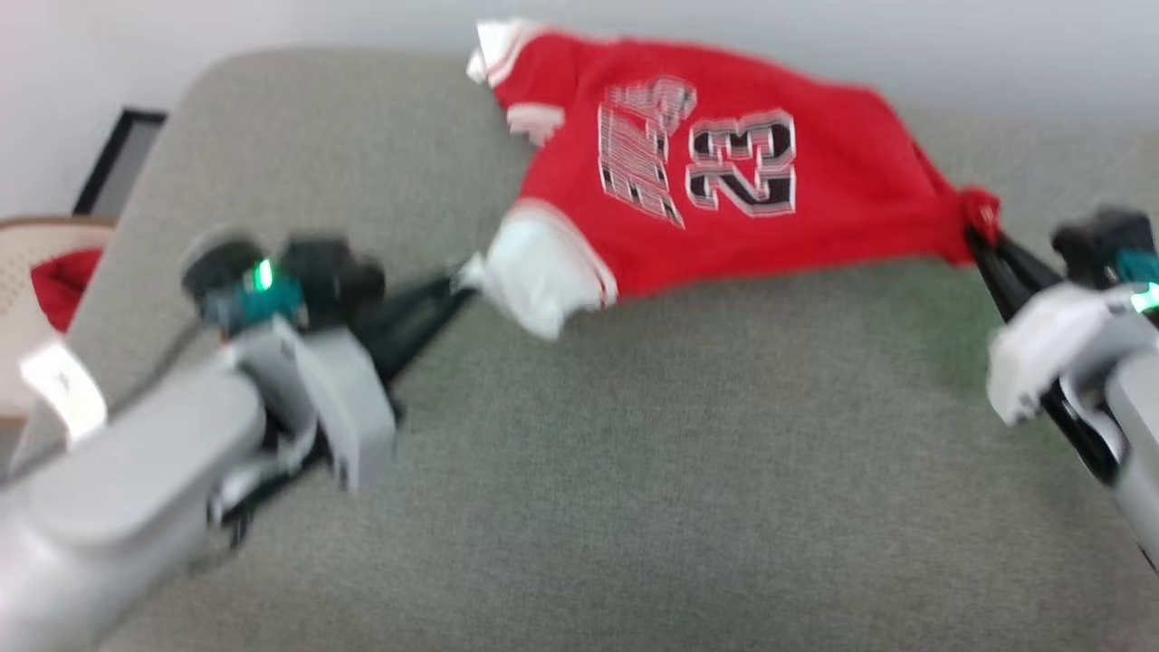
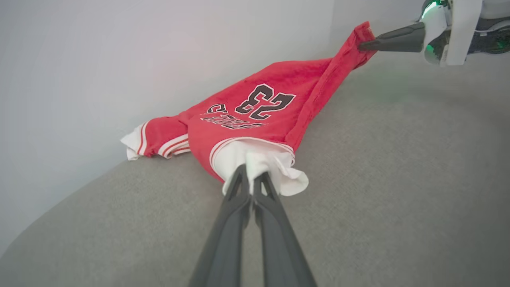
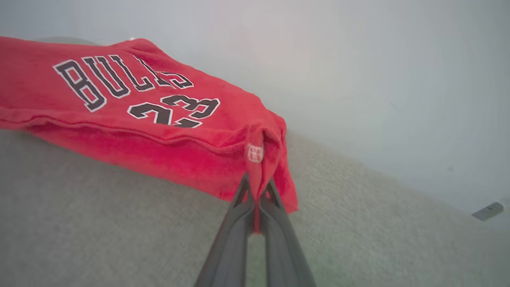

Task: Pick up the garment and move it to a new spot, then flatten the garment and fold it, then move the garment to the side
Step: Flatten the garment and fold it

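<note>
Grey couch upholstery (image 1: 579, 471) runs under everything, with a pale wall (image 1: 272, 27) behind it. My red shirt (image 1: 715, 181) sits toward 12 o'clock in the head view, close to the wall, printed side up and strung out between my two arms. Its far sleeve looks to rest on the couch, while the corner at its 3 o'clock end is held off the cushion.

As I judge it, I'm in the carry or just starting the spreading. The shirt is picked up at two ends but still bunched and creased, not flat. Flattening, folding and setting it aside are all left to do.

My left arm (image 1: 136, 471) comes in from 8 o'clock, its dark fingers (image 2: 235, 223) pointing toward 2 o'clock. Its jaws are clamped together on the white sleeve at the shirt's 9 o'clock end. My right arm (image 1: 1068, 353) enters from 4 o'clock and reaches toward 10 o'clock, its jaws pinched on a gathered red corner of the hem. The head view is blurred, so I can't read any finer detail there.

Out at 9 o'clock a pale basket (image 1: 27, 244) holds a small red bundle (image 1: 59, 285), well apart from the shirt.
</note>
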Robot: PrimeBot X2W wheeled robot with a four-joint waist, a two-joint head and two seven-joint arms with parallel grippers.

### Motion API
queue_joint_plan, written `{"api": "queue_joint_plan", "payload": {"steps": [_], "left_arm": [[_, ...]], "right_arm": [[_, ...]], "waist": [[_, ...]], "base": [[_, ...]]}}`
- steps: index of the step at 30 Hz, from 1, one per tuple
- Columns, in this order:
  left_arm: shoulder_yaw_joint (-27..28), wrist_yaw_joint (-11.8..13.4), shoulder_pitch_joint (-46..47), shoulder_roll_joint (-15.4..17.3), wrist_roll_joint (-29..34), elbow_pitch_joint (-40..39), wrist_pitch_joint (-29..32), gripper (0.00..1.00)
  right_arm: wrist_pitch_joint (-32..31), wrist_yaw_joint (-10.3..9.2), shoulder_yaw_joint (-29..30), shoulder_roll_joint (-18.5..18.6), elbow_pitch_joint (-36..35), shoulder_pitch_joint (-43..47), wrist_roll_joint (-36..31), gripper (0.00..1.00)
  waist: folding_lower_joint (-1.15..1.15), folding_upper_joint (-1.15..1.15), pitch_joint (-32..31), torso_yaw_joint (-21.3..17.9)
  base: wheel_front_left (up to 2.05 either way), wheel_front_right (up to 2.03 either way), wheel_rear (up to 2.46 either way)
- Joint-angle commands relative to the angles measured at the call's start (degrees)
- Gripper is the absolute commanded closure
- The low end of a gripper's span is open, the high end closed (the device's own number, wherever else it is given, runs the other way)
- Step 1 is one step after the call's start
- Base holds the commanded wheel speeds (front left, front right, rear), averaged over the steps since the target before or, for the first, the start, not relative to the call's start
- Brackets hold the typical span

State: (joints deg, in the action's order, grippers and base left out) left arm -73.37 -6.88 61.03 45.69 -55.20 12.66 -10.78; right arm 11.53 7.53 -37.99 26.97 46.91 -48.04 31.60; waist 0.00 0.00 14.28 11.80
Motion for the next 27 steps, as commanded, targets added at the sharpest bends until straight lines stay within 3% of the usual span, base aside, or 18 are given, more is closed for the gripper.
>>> {"api": "queue_joint_plan", "payload": {"steps": [1, 6, 9, 15, 19, 27], "left_arm": [[0.0, 0.6, -1.7, 0.5, -0.1, -1.1, 0.1, 1.0], [0.0, 5.2, -11.4, 5.2, 1.2, -9.4, 2.2, 1.0], [0.0, 8.8, -19.0, 8.3, 1.4, -15.1, 3.8, 1.0], [0.0, 14.0, -29.1, 12.1, -3.3, -20.2, 4.3, 1.0], [0.0, 17.2, -33.9, 14.3, -5.9, -22.3, 2.9, 1.0], [0.1, 23.1, -43.1, 16.5, -14.2, -26.3, 2.4, 1.0]], "right_arm": [[-0.2, -0.07, -0.1, 0.8, -1.1, 1.8, 0.9, 1.0], [-2.4, -0.07, 1.7, 5.7, -9.9, 11.2, 4.1, 1.0], [-6.8, -0.07, 2.7, 8.9, -18.1, 19.9, 6.4, 1.0], [-15.0, -0.07, 5.1, 13.1, -31.9, 34.3, 10.8, 1.0], [-19.4, -0.07, 8.9, 14.9, -39.3, 42.9, 13.5, 1.0], [-27.6, -0.06, 14.4, 13.9, -51.3, 56.6, 16.4, 1.0]], "waist": [[0.0, 0.0, -4.3, -0.6], [0.0, 0.0, -6.9, -1.2], [0.0, 0.0, -8.5, -1.7], [0.0, 0.0, -10.1, -2.3], [0.0, 0.0, -10.2, -2.7], [0.0, 0.0, -9.8, -3.7]], "base": [[0.0, 0.0, 0.0], [0.0, 0.0, 0.0], [0.0, 0.0, 0.0], [0.0, 0.0, 0.0], [0.0, 0.0, 0.0], [0.0, 0.0, 0.0]]}}
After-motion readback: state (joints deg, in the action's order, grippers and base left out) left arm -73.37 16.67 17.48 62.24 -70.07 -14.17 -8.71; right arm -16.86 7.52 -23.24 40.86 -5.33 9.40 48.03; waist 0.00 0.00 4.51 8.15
